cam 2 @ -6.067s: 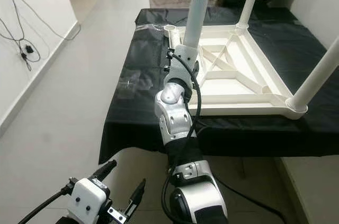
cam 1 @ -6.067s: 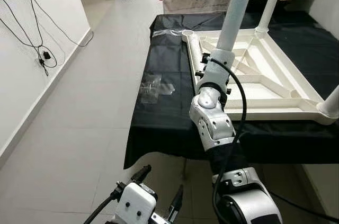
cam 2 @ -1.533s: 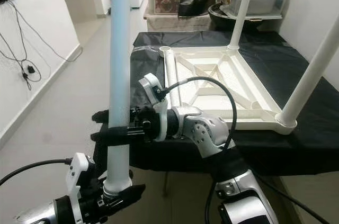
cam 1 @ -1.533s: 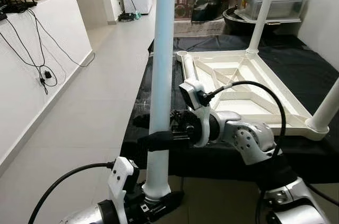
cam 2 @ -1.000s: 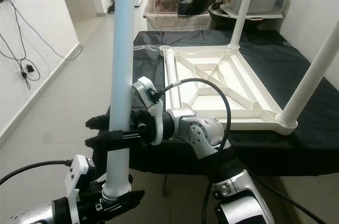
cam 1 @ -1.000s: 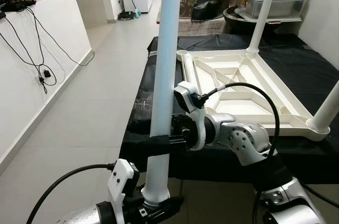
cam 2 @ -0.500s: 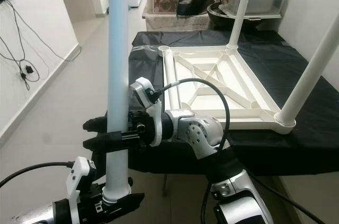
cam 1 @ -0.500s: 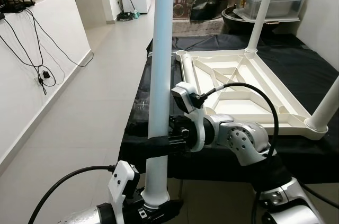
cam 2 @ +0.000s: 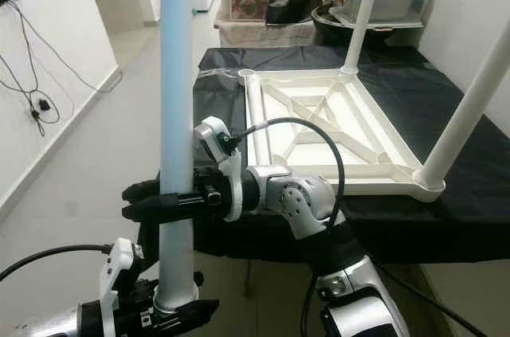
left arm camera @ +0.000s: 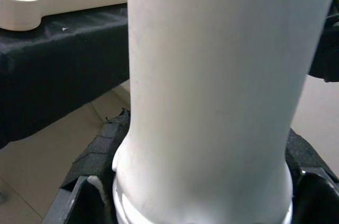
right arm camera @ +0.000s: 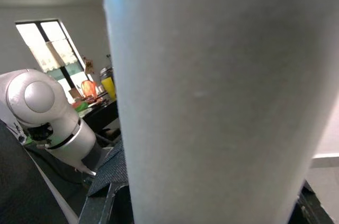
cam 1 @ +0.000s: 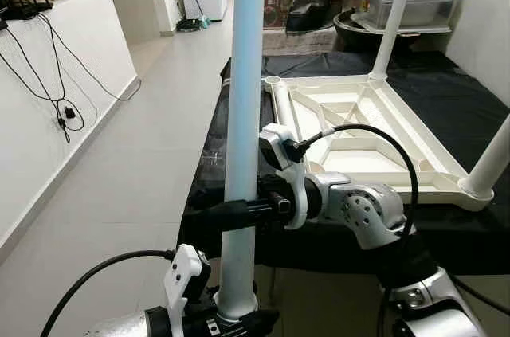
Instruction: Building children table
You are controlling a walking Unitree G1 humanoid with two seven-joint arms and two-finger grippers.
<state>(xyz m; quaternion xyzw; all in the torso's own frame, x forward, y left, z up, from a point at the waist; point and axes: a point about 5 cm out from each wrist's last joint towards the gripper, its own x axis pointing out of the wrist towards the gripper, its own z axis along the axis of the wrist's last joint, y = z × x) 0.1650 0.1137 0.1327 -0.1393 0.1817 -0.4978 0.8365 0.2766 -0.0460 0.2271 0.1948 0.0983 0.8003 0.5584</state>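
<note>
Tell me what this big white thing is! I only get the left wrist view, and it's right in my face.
Observer: It's a table leg, held upright. The left tool is shut on its bottom end.
Operator: Is the other arm helping?
Observer: Yes. The right tool is clamped around the table leg higher up.
Operator: Where's the rest of the table?
Observer: The white tabletop lies upside down on a black cloth. A far leg and a near-right leg already stand on it.
</note>
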